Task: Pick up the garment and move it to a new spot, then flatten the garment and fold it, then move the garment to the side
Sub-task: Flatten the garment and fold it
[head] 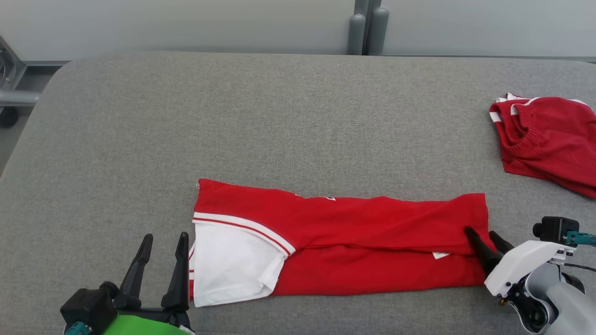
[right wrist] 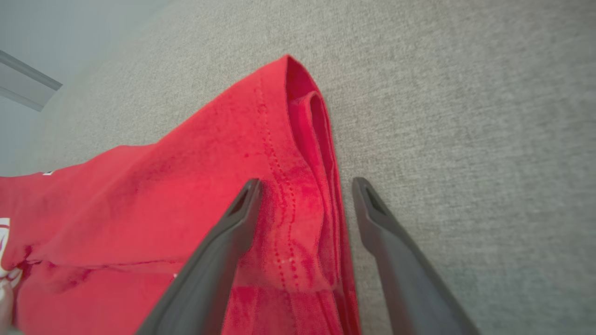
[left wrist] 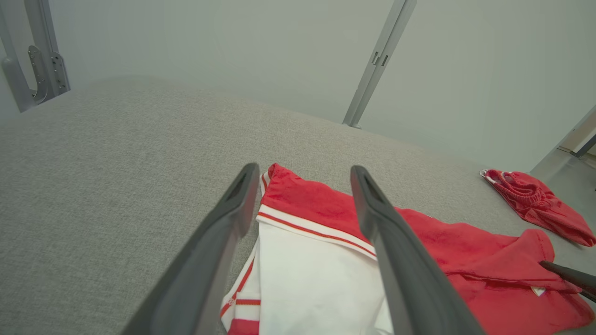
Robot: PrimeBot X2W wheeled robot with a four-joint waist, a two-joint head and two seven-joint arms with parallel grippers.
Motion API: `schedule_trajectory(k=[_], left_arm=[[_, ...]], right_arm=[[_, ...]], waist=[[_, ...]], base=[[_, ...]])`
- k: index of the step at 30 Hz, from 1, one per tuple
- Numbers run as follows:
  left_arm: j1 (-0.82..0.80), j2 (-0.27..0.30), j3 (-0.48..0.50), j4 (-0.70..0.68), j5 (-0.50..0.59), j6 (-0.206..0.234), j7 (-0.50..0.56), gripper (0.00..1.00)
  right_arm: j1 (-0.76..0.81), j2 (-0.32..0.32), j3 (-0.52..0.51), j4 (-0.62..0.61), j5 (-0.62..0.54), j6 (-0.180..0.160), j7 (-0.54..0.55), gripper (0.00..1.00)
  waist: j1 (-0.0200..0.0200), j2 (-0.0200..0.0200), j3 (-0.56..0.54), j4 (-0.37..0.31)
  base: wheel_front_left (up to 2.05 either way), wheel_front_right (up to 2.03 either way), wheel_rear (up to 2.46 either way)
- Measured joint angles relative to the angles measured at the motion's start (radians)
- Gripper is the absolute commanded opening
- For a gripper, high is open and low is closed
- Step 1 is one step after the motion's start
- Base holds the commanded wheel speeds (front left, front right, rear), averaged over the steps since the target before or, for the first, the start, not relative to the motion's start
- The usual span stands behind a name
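While my left gripper (head: pixel 165 236) stands with fingers apart just beside the white end of the folded red garment (head: pixel 354 232), my right gripper (head: pixel 479 231), also apart, straddles the opposite edge. Garment lies on the grey fabric desk (head: pixel 279 116); a second red garment (head: pixel 549 139) lies far right, with a pale wall (head: pixel 186 23) behind.

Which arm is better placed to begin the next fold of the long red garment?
Right, likely: right gripper, open, straddles the garment at its hem; left gripper stands beside the sleeve end.
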Motion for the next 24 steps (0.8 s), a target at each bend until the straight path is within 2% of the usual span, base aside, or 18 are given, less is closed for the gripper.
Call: schedule_trajectory(k=[2, 3, 12, 24], left_arm=[[0.000, 0.000, 0.001, -0.004, 0.001, 0.008, 0.000, 1.00], [0.001, 0.000, 0.002, -0.005, 0.001, 0.009, 0.000, 1.00], [0.012, 0.001, 0.014, -0.026, 0.001, 0.027, 0.000, 1.00], [0.040, 0.001, 0.011, -0.035, 0.001, 0.034, 0.000, 1.00]], right_arm=[[-0.005, 0.003, 0.000, 0.001, 0.012, 0.000, 0.000, 0.09], [-0.007, 0.005, 0.000, 0.001, 0.020, 0.000, 0.000, 0.00], [-0.020, -0.002, -0.012, -0.006, 0.055, 0.000, 0.008, 0.00], [-0.031, -0.125, -0.048, -0.021, 0.092, 0.000, 0.022, 0.00]], waist=[[0.0000, 0.0000, 0.000, -0.001], [0.0000, 0.0000, 0.001, -0.001], [0.0000, 0.0000, -0.004, -0.032], [0.0000, 0.0000, -0.025, -0.083]], base=[[0.00, 0.00, 0.00], [0.00, 0.00, 0.00], [0.00, 0.00, 0.00], [0.00, 0.00, 0.00]])
